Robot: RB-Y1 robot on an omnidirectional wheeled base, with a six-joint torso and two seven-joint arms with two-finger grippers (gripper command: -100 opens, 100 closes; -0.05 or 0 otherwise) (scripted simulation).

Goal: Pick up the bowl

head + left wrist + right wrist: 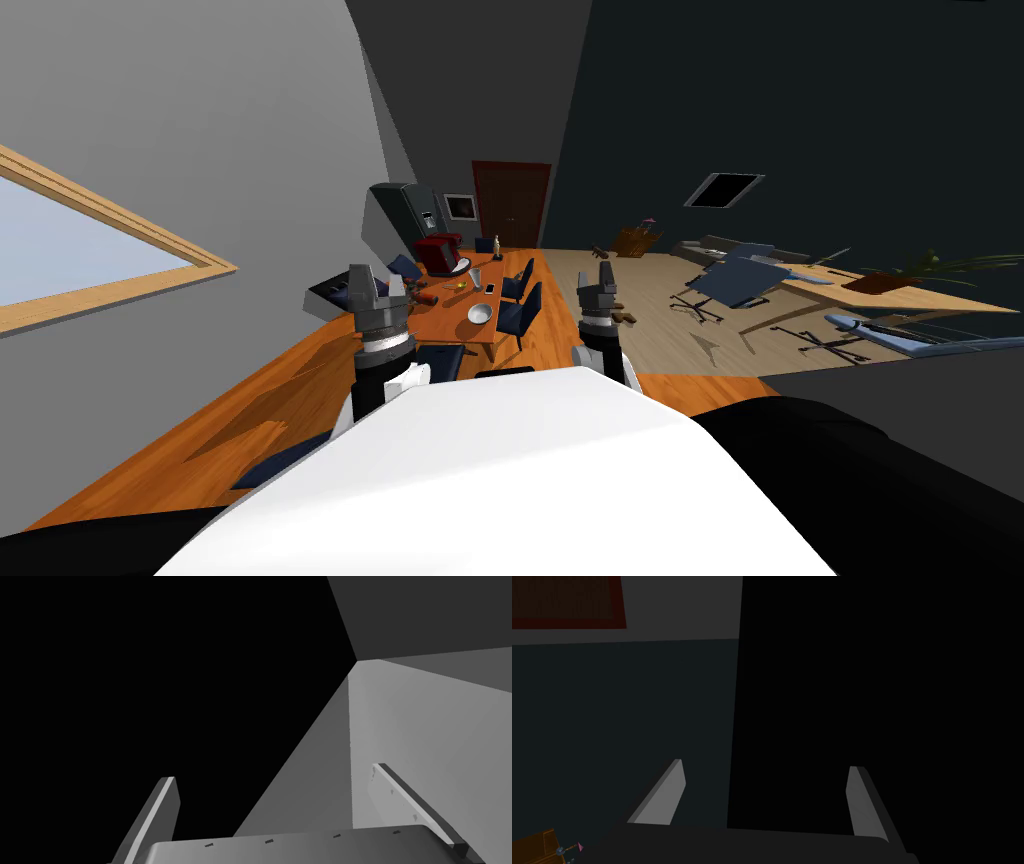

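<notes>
- Fingers [160, 806] on the left gripper [377, 282] are spread wide w/ nothing between them. Same deal on the right gripper [604, 272]: fingers apart, holding nothing.
- Both grippers are up in front of me. In the head view the left one sits over the near-left part of the worktop [440, 325], and the right one is out past its right side w/ the floor [660, 320] behind it.
- The bowl [480, 314] is light grey and sits upright on the orange-brown worktop, toward the near end & close to the right edge.
- It's farther off than both grippers, well apart from each, and lands between them in the head view.
- A dark blue chair [520, 314] is just right of the bowl, and a second chair [520, 280] is farther along the same side.
- More stuff on the worktop beyond the bowl: a pale cup [476, 276], a small flat white thing [490, 288] (can't tell what), and a red boxy thing [437, 255] at the far end w/ a bottle [496, 243] to its right.
- Far left there's a dark grey fridge-looking cabinet [400, 212], and a dark red door [511, 205] on the far wall.
</notes>
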